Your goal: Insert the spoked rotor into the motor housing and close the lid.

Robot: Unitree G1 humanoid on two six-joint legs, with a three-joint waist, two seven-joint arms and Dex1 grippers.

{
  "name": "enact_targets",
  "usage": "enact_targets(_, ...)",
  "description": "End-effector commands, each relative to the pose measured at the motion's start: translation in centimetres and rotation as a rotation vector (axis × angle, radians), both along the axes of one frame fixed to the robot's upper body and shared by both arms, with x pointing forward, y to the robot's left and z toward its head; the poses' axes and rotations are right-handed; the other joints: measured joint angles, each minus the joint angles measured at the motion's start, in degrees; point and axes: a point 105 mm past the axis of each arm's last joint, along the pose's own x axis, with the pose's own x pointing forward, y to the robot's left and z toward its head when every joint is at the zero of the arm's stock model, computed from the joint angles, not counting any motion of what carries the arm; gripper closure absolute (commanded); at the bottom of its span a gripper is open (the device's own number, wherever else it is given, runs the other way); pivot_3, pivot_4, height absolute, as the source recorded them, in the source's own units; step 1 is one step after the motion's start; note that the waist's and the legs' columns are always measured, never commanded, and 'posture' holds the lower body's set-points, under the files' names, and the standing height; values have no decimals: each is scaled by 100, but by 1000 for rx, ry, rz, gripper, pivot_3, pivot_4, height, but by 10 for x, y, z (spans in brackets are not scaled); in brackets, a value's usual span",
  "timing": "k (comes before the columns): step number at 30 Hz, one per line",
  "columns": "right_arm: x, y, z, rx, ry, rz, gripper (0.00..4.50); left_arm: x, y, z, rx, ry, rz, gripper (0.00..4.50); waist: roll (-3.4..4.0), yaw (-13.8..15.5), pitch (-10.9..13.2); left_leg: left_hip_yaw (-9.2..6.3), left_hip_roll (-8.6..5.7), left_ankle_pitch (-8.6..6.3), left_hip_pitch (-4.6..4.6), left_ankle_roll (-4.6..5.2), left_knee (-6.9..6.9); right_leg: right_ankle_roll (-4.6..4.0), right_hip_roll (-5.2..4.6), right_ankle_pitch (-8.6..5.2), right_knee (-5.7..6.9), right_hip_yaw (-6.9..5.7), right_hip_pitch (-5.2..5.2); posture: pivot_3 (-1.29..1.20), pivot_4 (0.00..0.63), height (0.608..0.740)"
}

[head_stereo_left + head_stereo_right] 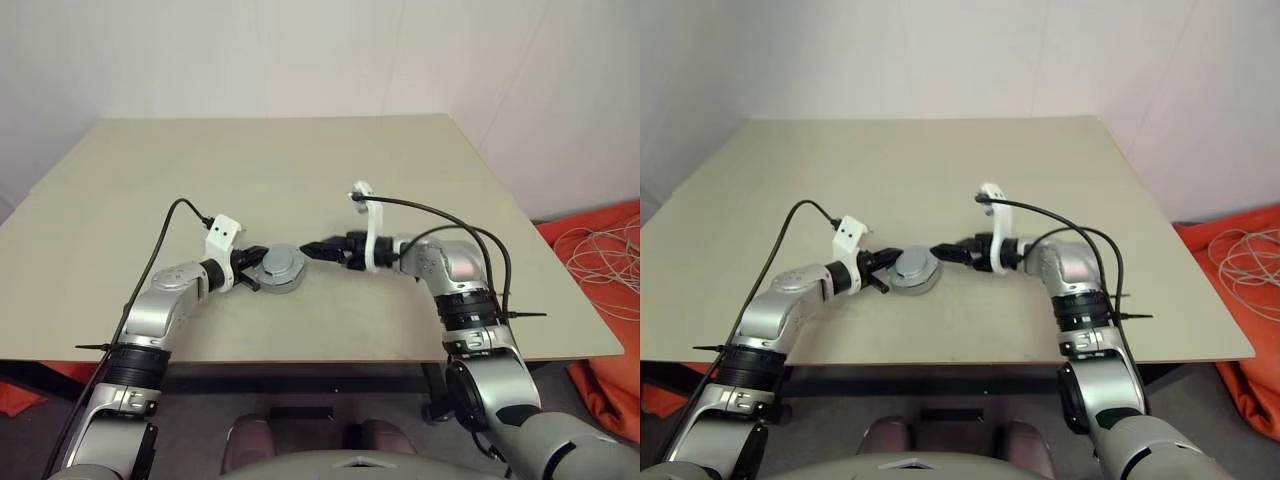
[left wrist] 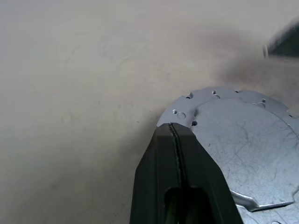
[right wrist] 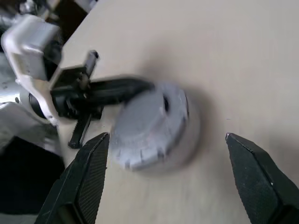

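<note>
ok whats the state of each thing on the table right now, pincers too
motor housing: upright on the table, lid on top
lid: seated on the housing, closed
left pincer: shut, its tip against the housing's rim
right pincer: open wide, clear of the housing

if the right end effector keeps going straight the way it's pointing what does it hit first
Probably the motor housing with the lid on it, just past the open right end effector. Beyond it sits the left end effector.
</note>
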Motion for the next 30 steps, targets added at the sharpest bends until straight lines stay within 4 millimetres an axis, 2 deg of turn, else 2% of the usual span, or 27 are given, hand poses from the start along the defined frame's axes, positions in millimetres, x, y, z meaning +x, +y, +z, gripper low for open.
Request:
enact_targets(1,-9,6,6,100,184,-9,26,-7,-3,-16,25,67,-18,4500,13,1,-6,0,1,1,2,-2,-3,0,1,0,1,0,0,0,0,740)
enact_targets(6,-10,20,7,268,409,-59,26,-9,-6,-17,20,70,-37,4500,27,1,-11,1,2,6,6,-12,-8,4,1,-3,0,0,-2,0,0,740)
enact_targets(9,-9,29,5,289,469,-78,26,-9,-7,-17,20,68,-41,4500,27,3,-12,1,1,7,6,-14,-10,7,0,-4,-1,-1,-4,0,0,740)
enact_targets(18,-6,41,-8,275,531,-127,26,-13,-8,-16,13,72,-58,4500,36,6,-13,3,-7,23,7,-39,-52,11,-5,-7,-4,-1,-21,0,0,740)
enact_targets(24,-7,35,-27,194,533,-163,26,-16,-7,-17,11,82,-57,4500,44,-3,-21,3,-13,22,9,-38,-56,16,-9,-10,-6,-1,-19,0,0,740)
enact_targets(27,-6,34,-30,194,535,-175,26,-16,-7,-17,10,84,-57,4500,46,-7,-23,4,-13,22,16,-38,-56,17,-10,-11,-7,-1,-14,0,0,740)
enact_targets(30,-5,35,-29,204,529,-181,632,-17,-7,-17,10,85,-59,4500,47,-7,-23,4,-14,22,23,-39,-56,21,-11,-13,-10,-1,-6,0,0,740)
